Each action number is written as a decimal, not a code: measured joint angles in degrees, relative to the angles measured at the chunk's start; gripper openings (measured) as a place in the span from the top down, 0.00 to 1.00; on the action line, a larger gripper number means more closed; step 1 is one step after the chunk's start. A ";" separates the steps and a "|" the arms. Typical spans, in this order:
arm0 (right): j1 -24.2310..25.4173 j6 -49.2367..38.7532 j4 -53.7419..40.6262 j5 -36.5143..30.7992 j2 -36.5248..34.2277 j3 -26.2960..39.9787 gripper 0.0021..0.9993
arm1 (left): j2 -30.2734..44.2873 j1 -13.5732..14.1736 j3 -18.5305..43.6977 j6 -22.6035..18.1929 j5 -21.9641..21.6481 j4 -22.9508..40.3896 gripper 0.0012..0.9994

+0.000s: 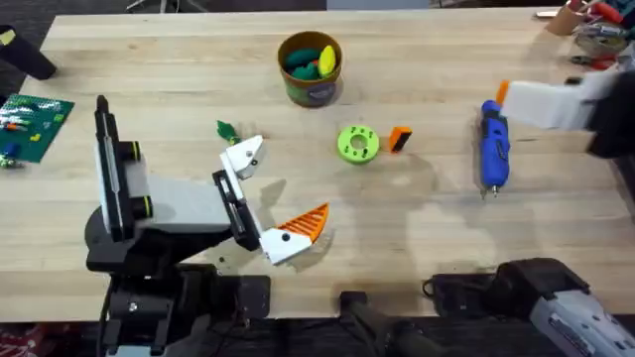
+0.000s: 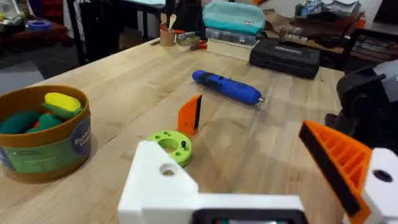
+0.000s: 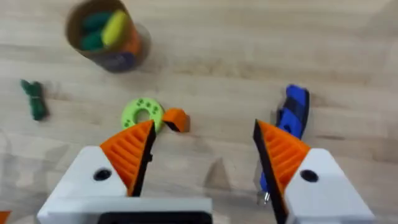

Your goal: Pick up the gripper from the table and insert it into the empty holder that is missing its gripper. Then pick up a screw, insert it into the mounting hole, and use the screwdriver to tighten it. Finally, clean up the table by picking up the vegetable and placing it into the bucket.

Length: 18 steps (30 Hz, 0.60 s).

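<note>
Hovering above the desk near its right edge, the right gripper [image 3: 202,158] holds its fingers spread wide with nothing between them, and the screwdriver [image 1: 493,146] lies flat just beneath, but the arm has yet to pick up the loose orange gripper finger before the tightening step. The left gripper [image 1: 266,193] waits low toward the near left of the desk, also open and empty, seemingly kept out of the way. The vegetable [image 1: 225,130] lies loose on the wood beside it, not yet cleared into the bucket [image 1: 310,67] standing near the far edge.
</note>
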<state>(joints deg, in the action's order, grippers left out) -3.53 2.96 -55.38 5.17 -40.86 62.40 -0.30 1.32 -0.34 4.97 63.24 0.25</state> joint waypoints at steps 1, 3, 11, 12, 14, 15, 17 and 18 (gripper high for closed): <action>-0.89 0.00 -0.96 0.00 -0.01 1.64 0.08 | 0.00 0.00 0.00 0.00 0.00 0.00 0.01; -4.88 1.37 -4.19 -0.09 -1.27 4.92 0.08 | 0.00 0.00 0.00 0.00 0.00 0.00 0.01; -15.61 7.87 -7.30 -0.61 -11.63 6.05 0.08 | 0.00 0.00 0.00 0.00 0.00 0.00 0.01; -16.79 8.64 -7.72 -0.63 -13.03 6.23 0.08 | 0.00 0.00 0.00 0.00 0.00 0.00 0.01; -18.90 9.84 -7.74 -0.61 -16.19 6.47 0.08 | 0.00 0.00 0.00 0.00 0.00 0.00 0.01; -19.55 10.31 -7.78 -0.63 -17.49 6.51 0.08 | 0.00 0.00 0.00 0.00 0.00 0.00 0.01; -20.12 10.85 -7.76 -0.63 -19.55 6.55 0.08 | 0.00 0.00 0.00 0.00 0.00 0.00 0.01; -20.22 11.08 -7.76 -0.63 -20.48 6.55 0.08 | 0.00 0.00 0.00 0.00 0.00 0.00 0.01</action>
<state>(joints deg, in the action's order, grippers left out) -23.75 14.04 -63.13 4.54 -61.34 68.95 -0.30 1.32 -0.34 4.97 63.24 0.25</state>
